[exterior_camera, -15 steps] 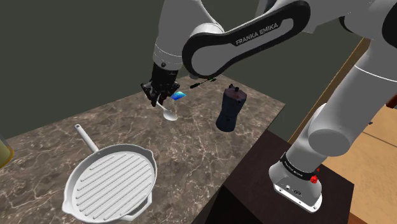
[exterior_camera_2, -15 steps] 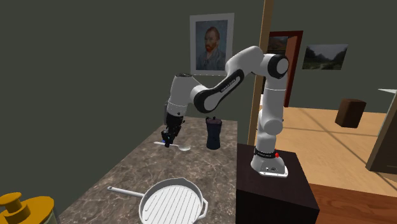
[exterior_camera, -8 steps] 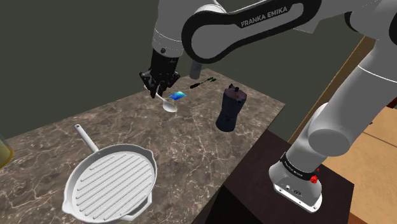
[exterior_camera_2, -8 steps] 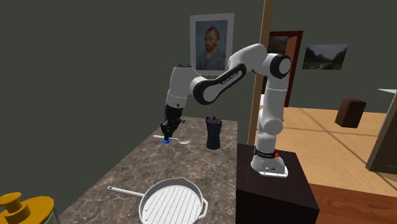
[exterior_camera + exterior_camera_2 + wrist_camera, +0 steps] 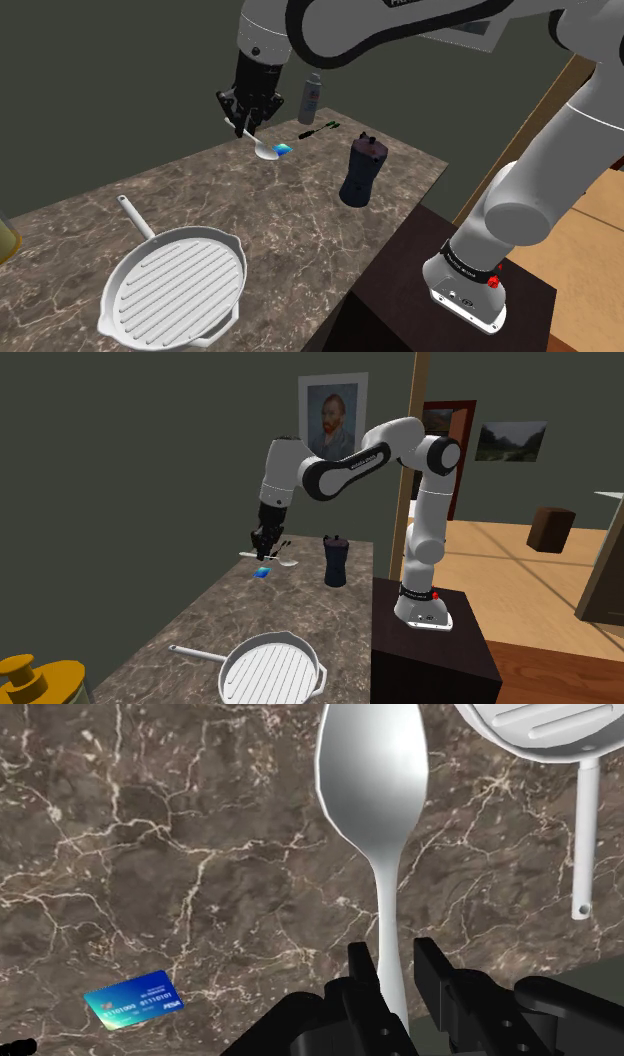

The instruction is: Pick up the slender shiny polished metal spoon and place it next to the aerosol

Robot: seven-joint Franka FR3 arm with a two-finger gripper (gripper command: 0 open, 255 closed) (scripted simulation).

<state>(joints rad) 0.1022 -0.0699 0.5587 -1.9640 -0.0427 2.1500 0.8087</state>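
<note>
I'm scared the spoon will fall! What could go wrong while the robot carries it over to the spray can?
The black gripper clasps the slender silvery spoon only by its thin handle, above the brown marble counter, so the spoon might swing or slip out. The tall grey aerosol can stands upright near the counter's far edge, so a bump could tip it. The thin green-and-black tool lies beside that can, so the spoon might land on it.
</note>
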